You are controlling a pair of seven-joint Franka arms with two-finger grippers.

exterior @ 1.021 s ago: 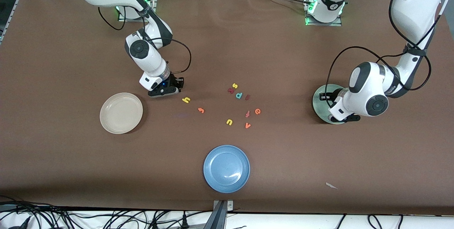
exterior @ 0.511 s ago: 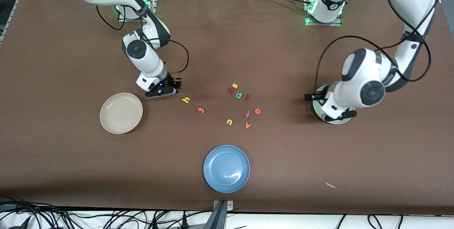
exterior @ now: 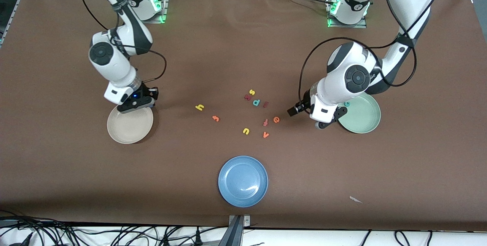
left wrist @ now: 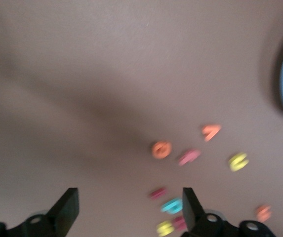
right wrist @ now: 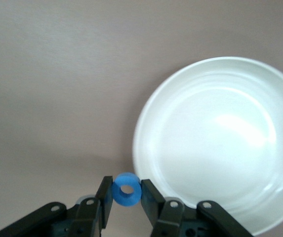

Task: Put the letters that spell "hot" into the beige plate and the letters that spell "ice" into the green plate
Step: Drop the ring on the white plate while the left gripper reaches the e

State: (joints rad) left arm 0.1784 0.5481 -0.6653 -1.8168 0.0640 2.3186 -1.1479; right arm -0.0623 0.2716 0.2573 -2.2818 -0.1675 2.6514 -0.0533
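- The blue o (right wrist: 127, 189) is clamped in the right gripper (right wrist: 127, 197) just beside the beige plate (right wrist: 260, 207) (rim only).
- The left gripper (left wrist: 126, 210) is held spread apart over bare table beside the green plate (exterior: 367, 122).

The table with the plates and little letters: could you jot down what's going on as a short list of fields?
right gripper: over the edge of the beige plate, shut on the blue o
left gripper: open, empty, beside the green plate
green plate: holds the teal c
beige plate: no letters in it yet
blue plate: no letters, nearest the front camera
loose letters: yellow h, orange t, orange e, dark red i lie on the table among others
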